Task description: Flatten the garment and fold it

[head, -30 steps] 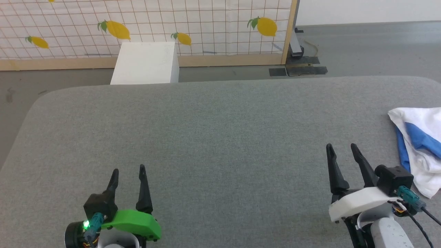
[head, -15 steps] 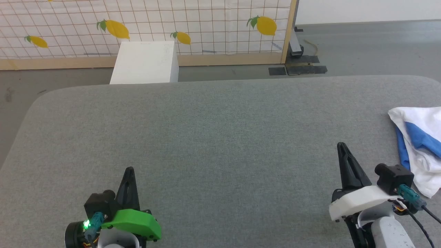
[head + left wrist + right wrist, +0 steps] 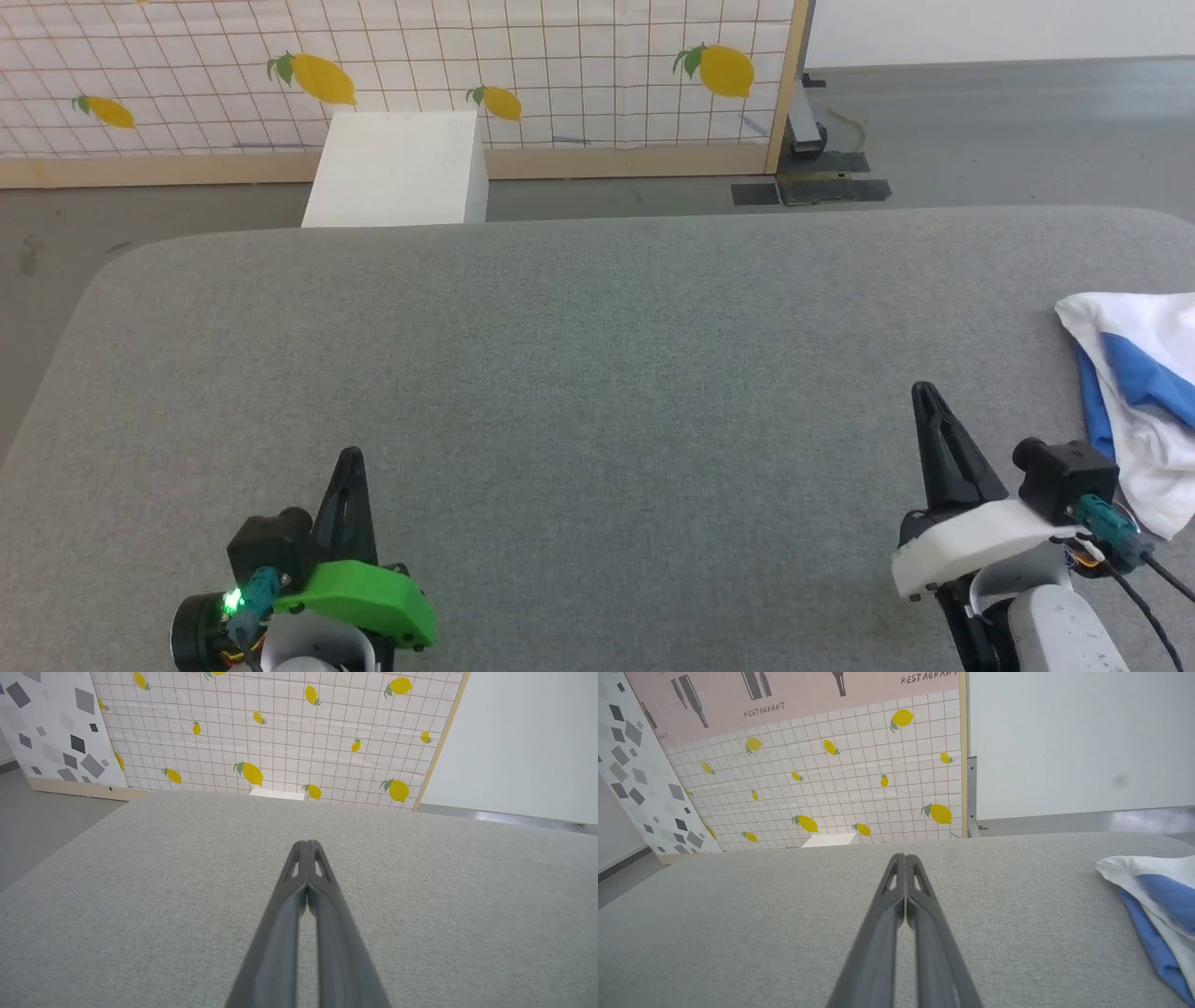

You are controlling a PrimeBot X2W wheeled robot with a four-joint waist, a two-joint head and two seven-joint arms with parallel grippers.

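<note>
The garment (image 3: pixel 1144 392), white with blue sleeves, lies crumpled at the right edge of the grey table (image 3: pixel 579 355), partly cut off by the head view's border; the right wrist view has the garment (image 3: pixel 1153 896) at its right side. My right gripper (image 3: pixel 924 394) hovers well above the table near the table's front, a little left of the garment and apart from it, shut on nothing, its tips (image 3: pixel 904 858) pressed together. At the front left my left gripper (image 3: pixel 350 459) is also shut and empty, with its tips (image 3: pixel 307 844) closed over bare fabric.
A white box (image 3: pixel 397 168) stands on the floor beyond the table's far edge. Behind it runs a lemon-patterned panel (image 3: pixel 523 65) with a wooden frame. Grey floor (image 3: pixel 1008 131) extends to the far right.
Both grippers have gone from open to shut, with nothing between the fingers. The arms have stayed nearly in place and the garment has not moved.
</note>
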